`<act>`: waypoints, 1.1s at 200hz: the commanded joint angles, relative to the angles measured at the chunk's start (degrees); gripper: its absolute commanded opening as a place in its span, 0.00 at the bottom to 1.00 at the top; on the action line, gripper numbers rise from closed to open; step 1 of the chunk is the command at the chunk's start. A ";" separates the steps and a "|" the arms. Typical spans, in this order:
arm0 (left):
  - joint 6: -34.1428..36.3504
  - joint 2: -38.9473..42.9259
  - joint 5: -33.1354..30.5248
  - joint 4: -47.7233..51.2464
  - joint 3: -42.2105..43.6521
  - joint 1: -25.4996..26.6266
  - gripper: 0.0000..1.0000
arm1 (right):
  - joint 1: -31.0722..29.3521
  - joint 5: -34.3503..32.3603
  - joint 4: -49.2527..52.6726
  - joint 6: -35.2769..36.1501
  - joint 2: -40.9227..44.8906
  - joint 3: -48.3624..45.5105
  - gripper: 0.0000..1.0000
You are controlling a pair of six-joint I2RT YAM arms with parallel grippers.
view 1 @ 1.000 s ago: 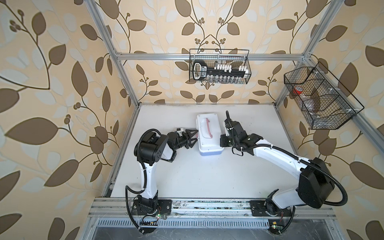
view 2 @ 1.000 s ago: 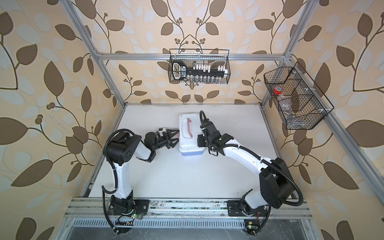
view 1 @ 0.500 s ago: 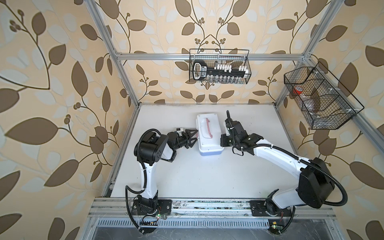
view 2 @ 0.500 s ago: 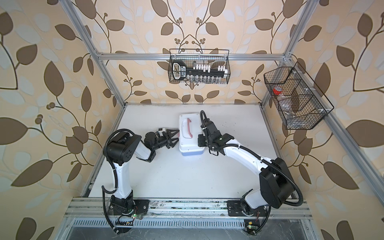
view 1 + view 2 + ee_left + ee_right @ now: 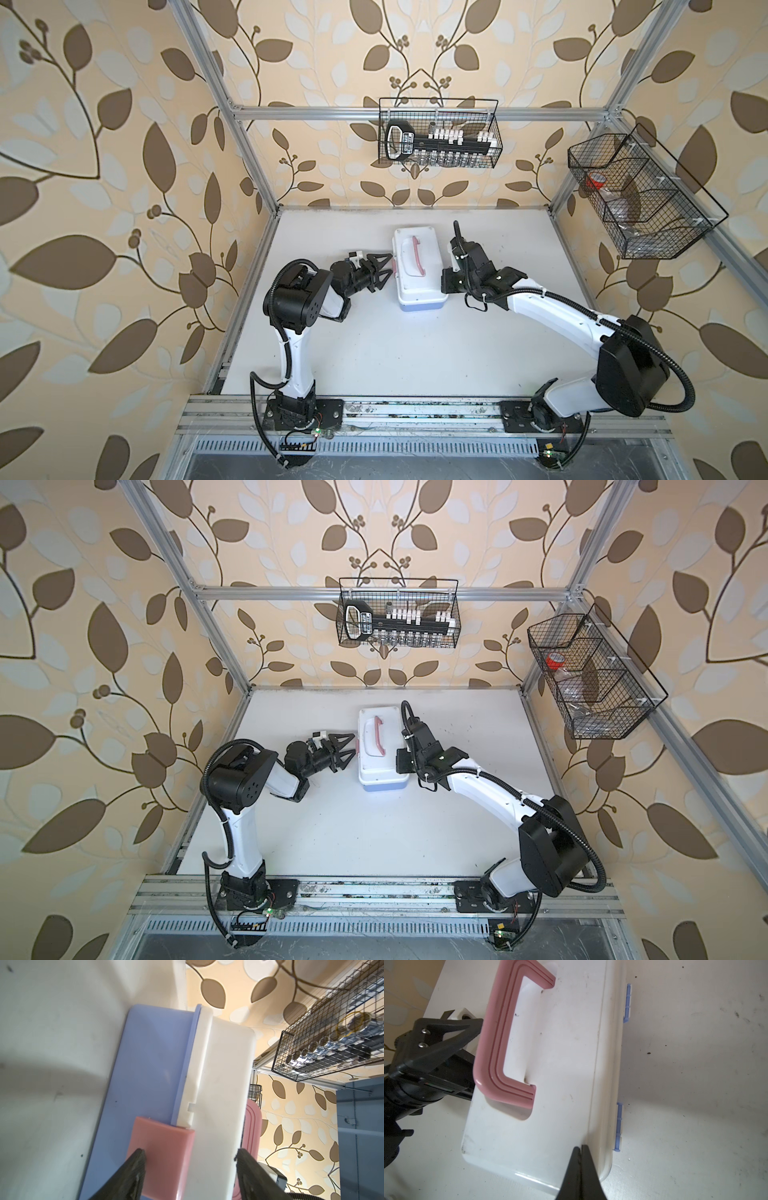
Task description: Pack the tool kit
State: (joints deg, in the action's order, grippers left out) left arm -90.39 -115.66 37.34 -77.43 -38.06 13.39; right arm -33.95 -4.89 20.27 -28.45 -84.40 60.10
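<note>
Left gripper [image 5: 190, 1153]: jaws apart, straddling the latch side of the kit [image 5: 417, 291]. One finger [image 5: 135, 1167] lies over the pink latch [image 5: 164, 1142], the other at the top edge of the lid [image 5: 560, 1064]. Contact cannot be told.
Right gripper [image 5: 580, 1148]: jaws together, holding nothing. Tips on the lid near the hinge edge.
Kit: closed, pink handle [image 5: 417, 257] upright on the lid. Stands on the table [image 5: 415, 353] toward the back, between both grippers.
Baskets: one on the back wall [image 5: 438, 133], one on the right wall [image 5: 640, 195], both well apart from the kit.
</note>
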 commanded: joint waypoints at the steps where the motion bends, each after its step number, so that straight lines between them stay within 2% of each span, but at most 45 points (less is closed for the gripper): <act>1: 0.00 2.01 1.40 -4.11 -1.32 -0.22 0.70 | 0.27 0.43 2.51 0.88 -0.31 -1.47 0.00; 67: 1.53 0.35 2.51 -4.12 -0.11 -2.23 0.72 | 0.59 0.22 2.91 1.20 -0.49 -1.80 0.00; 81: 1.54 -0.69 2.65 -4.07 -0.45 -2.22 0.75 | 0.72 0.32 2.92 1.29 -0.61 -1.75 0.00; 111: 1.53 -3.13 2.67 -4.11 -1.36 -2.14 0.90 | 0.81 0.62 2.58 1.24 -1.19 -1.73 0.00; 149: 1.34 -3.69 2.65 -4.04 -3.52 -0.92 0.99 | 0.83 1.10 2.23 1.20 -2.40 -1.47 0.00; 220: -0.10 -5.12 1.42 -4.13 -5.66 3.49 0.99 | 0.87 1.63 2.14 0.88 -3.81 -0.86 0.00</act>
State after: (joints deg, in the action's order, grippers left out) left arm -90.17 -120.16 37.80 -78.02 -41.95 15.11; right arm -32.97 -4.08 18.22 -28.05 -85.47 60.10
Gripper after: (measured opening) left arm 0.988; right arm 0.047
